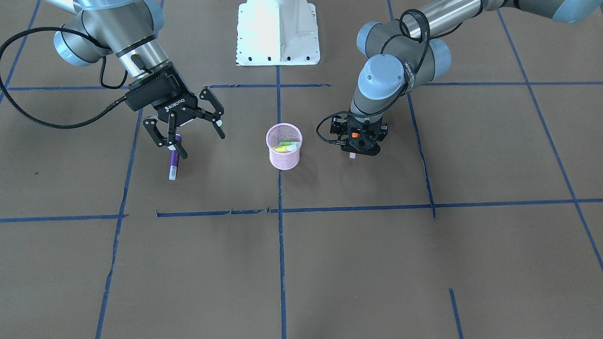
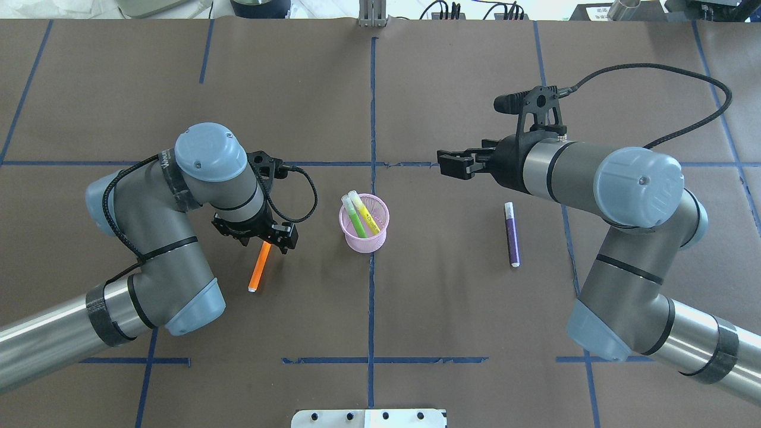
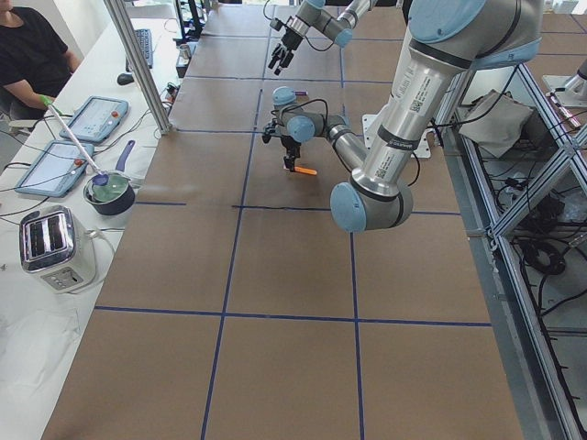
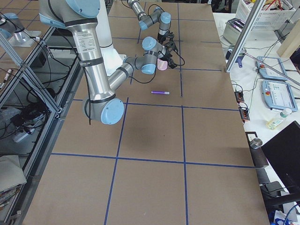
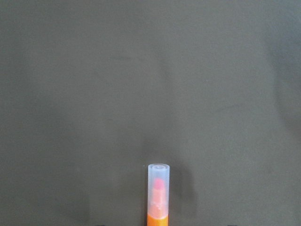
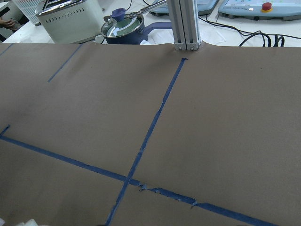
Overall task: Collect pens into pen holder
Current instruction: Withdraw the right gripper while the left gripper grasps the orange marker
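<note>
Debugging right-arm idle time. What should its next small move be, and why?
Probably shift the right claw over the purple pen and lower it, jaws straddling the barrel. That claw is open and empty, set off from the pen in the overhead view; the pen lies flat on the table with nothing at it, while the left claw is at the orange pen.

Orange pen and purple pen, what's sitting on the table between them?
The pink mesh pen holder, holding a green pen and a yellow pen, stands between them in the overhead view.
</note>
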{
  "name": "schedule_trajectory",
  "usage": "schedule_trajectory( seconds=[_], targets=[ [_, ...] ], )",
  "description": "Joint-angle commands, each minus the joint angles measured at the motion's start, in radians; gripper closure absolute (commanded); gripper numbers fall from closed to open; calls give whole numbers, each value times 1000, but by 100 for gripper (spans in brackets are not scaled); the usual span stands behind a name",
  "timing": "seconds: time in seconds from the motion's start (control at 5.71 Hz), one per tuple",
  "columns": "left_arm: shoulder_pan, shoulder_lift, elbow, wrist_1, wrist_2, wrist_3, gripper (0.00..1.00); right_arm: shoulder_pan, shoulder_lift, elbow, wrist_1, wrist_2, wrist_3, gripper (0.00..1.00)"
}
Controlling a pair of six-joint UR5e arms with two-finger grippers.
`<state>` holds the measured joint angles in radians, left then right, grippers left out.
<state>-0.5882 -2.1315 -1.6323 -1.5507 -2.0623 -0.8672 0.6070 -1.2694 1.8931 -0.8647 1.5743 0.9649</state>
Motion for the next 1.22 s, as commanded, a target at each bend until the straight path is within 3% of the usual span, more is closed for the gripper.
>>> schedule_trajectory(
  seconds=[0.0, 0.35, 0.53, 0.7, 0.88, 1.05],
  targets=[
    [-2, -16, 14, 47, -19, 37, 22, 10, -28, 17, -2, 25, 0, 6],
    [-1, -16, 43, 47, -44, 80, 26, 13, -47, 32, 0, 35, -2, 6],
    [-1, -13, 43, 47, -45, 82, 33, 14, -47, 32, 0, 36, 0, 6],
    [-1, -15, 43, 47, -45, 80, 48, 14, -45, 32, 0, 36, 0, 6],
    [-1, -12, 39, 47, -44, 80, 75, 14, -45, 34, 0, 36, 0, 5],
    [1, -8, 35, 49, -38, 79, 95, 14, -48, 41, 0, 36, 0, 5]
  ],
)
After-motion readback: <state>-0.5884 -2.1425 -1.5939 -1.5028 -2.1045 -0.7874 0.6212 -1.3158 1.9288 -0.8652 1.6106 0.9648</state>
